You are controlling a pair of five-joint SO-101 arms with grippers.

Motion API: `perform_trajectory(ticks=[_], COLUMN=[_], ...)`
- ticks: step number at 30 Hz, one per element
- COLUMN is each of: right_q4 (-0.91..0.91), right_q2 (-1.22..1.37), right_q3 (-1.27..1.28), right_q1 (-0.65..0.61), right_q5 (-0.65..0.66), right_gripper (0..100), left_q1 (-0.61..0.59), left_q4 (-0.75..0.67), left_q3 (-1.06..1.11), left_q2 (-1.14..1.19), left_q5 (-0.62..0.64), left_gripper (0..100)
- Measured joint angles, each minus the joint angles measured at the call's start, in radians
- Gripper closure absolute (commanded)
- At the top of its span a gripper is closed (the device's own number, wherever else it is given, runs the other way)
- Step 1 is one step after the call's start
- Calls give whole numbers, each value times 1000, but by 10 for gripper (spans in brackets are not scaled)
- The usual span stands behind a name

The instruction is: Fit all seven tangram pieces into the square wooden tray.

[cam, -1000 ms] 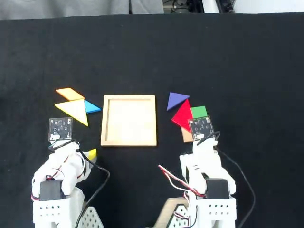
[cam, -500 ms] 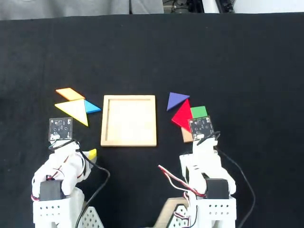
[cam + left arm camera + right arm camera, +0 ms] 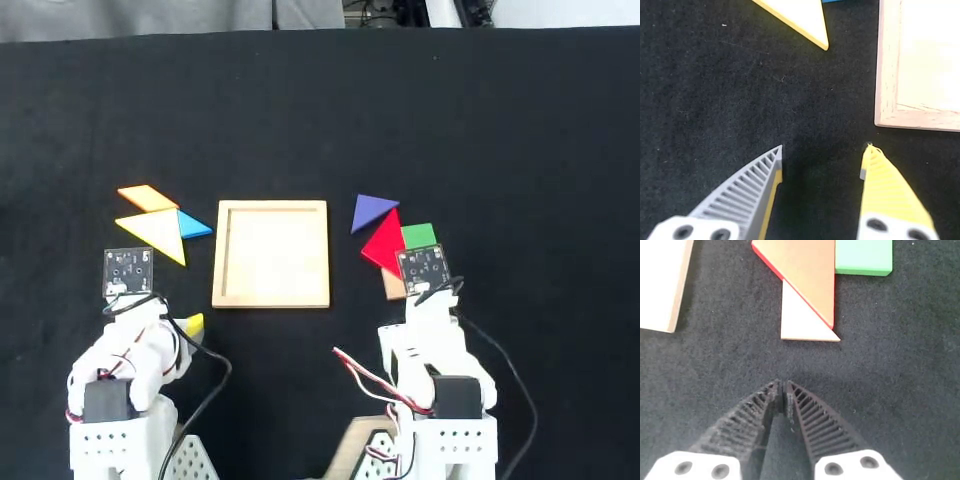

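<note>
The square wooden tray [image 3: 271,254] lies empty at the table's middle. To its left sit an orange parallelogram [image 3: 147,197], a large yellow triangle [image 3: 155,232] and a small blue triangle [image 3: 194,225]. To its right lie a purple triangle [image 3: 371,210], a large red triangle [image 3: 385,243], a green square [image 3: 419,236] and a tan triangle [image 3: 393,286]. My left gripper [image 3: 822,152] is open over bare cloth near the tray's corner [image 3: 890,117], with the yellow triangle's tip [image 3: 805,20] beyond. My right gripper [image 3: 781,386] is shut, empty, just short of the tan triangle [image 3: 802,320].
Black cloth covers the whole table [image 3: 320,120]. Both arm bases [image 3: 115,410] stand at the near edge, with cables [image 3: 365,375] trailing between them. Wide free room lies behind the tray and at both sides.
</note>
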Motion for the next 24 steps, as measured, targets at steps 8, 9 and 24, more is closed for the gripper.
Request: perform_trajectory(ticks=[8, 9, 24], right_q4=[-374, -436, -741], right_q2=[0, 0, 0], right_q3=[0, 0, 0], right_q1=[0, 0, -2], right_q5=[-3, -3, -3], right_gripper=[986, 986, 783], left_q1=[112, 141, 387], left_q4=[-2, -2, -2], left_q3=[0, 0, 0], left_q2=[0, 0, 0], left_q5=[2, 2, 2], left_gripper=[734, 735, 735])
